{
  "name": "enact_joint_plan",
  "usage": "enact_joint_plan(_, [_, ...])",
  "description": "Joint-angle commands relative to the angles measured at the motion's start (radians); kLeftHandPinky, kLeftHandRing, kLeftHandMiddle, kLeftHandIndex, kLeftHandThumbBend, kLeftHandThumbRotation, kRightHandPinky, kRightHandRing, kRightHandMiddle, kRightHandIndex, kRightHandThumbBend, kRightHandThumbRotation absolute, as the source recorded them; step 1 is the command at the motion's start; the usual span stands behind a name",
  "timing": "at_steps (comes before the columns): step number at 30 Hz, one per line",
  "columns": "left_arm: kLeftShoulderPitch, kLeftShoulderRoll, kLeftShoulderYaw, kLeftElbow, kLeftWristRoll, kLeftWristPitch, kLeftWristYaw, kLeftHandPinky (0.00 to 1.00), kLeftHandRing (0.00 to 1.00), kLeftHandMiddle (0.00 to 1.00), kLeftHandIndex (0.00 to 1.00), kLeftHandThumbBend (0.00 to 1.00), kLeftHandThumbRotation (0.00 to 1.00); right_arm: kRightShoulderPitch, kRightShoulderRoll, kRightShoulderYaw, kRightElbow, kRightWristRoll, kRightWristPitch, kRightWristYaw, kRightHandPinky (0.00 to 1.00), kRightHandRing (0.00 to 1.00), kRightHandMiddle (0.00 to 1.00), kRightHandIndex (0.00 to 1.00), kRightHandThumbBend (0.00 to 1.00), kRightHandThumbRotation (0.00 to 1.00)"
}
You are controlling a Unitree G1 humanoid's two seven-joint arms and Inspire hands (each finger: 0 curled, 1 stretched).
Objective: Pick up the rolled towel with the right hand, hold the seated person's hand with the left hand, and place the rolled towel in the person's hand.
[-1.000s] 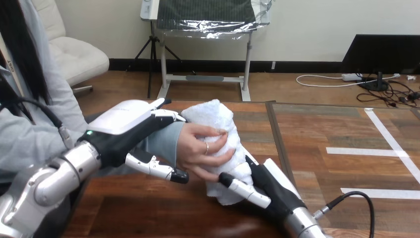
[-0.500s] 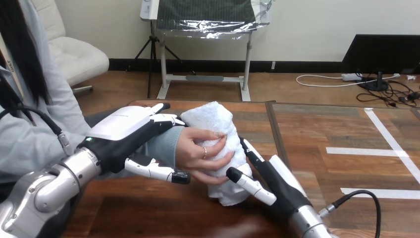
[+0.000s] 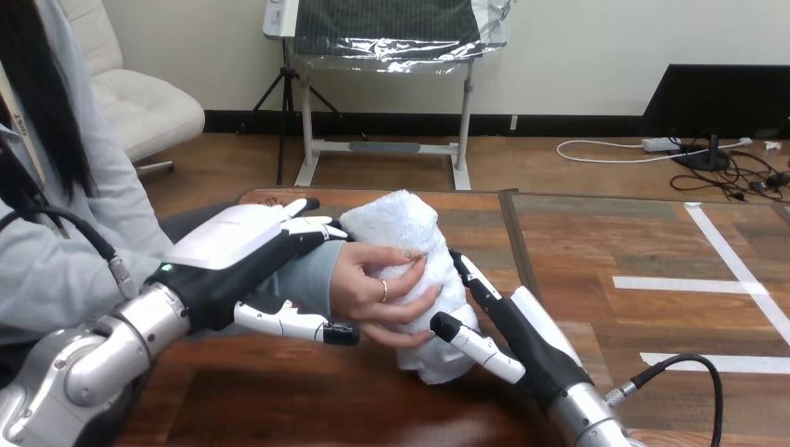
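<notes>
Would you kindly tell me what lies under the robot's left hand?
The person's wrist, in a grey sleeve, lies under the left hand, whose fingers reach straight over it with the thumb beneath. What lies farther back is hidden by the hand's white shell.

A cream wall (image 3: 578,47) meets a wood-plank floor (image 3: 559,168). A white armchair (image 3: 140,107) stands left, a foil-wrapped panel (image 3: 391,28) on a white stand centre, a dark screen (image 3: 722,98) right.
</notes>
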Motion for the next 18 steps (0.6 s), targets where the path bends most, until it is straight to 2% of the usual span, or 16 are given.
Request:
enact_joint_plan(1, [-0.01,-0.019,0.01,-0.043,-0.024,-0.003,0.005,1.0,1.0,1.0,1.0,1.0,0.86,-0.083,-0.007,-0.01,-0.02,0.018,-0.034,0.013,1.0,1.0,1.0,1.0,1.0,1.0])
enact_joint_plan(9, [-0.002,-0.019,0.008,-0.048,-0.026,0.006,0.0,1.0,1.0,1.0,1.0,1.0,0.87,-0.081,-0.001,-0.027,-0.021,0.055,-0.04,0.059,1.0,1.0,1.0,1.0,1.0,1.0])
enact_joint_plan(18, [0.001,-0.018,0.005,-0.046,-0.022,0.007,0.001,1.0,1.0,1.0,1.0,1.0,0.88,-0.081,-0.001,-0.03,-0.024,0.075,-0.047,0.082,1.0,1.0,1.0,1.0,1.0,1.0])
